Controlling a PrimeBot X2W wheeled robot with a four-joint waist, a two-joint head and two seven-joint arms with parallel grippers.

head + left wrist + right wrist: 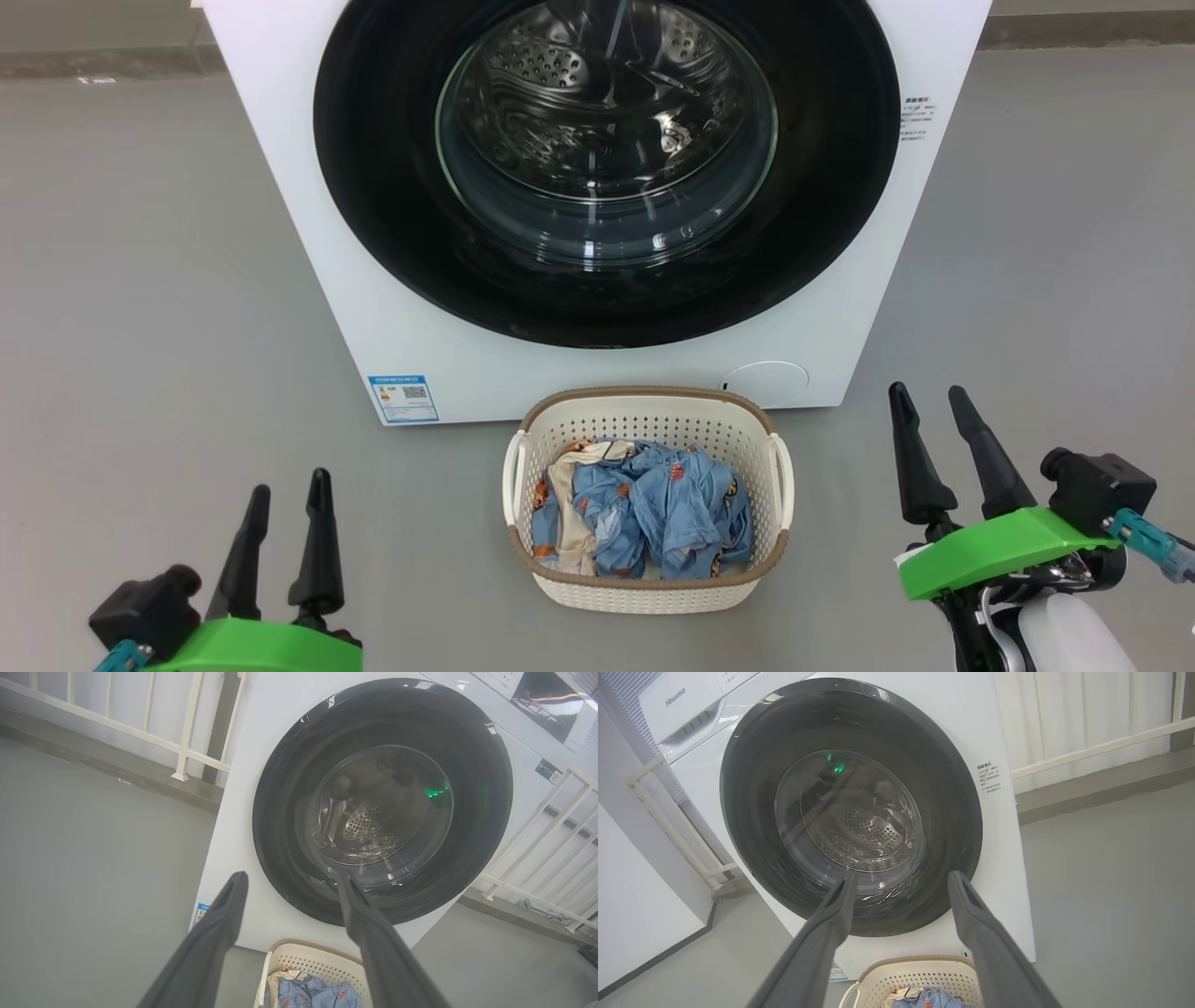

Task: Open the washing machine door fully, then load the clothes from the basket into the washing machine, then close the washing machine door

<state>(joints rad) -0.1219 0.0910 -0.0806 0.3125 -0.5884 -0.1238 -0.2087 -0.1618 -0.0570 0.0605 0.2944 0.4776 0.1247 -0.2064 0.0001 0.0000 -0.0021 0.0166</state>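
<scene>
While the washing machine door [373, 187] sits closed flush against the front of the white washing machine [467, 373], the robot's left end effector [291, 483] and right end effector [929, 390] hover above the grey floor [140, 280], each with its two long dark fingers spread apart and gripping nothing. Both point toward the machine, which stands ahead of the fingertips and well apart from them.

Between the two end effectors, to the right of the left one and to the left of the right one, the basket [653, 593] rests on the floor just in front of the machine's lower edge. Neither end effector touches it. The clothes [653, 504], a crumpled light-blue bundle with orange prints and a cream-coloured piece at one end, lie inside the basket below its brown rim.

Through the door's clear glass window, beyond both sets of fingers, the perforated steel drum [579, 75] can be seen. A blue label sticker [403, 399] marks the machine's lower front corner, ahead of the left end effector and nearer to it than to the right one. In the left wrist view, a white railing [187, 718] runs behind the machine, far past the fingertips. The right end effector sits farther forward than the left in the head view.
</scene>
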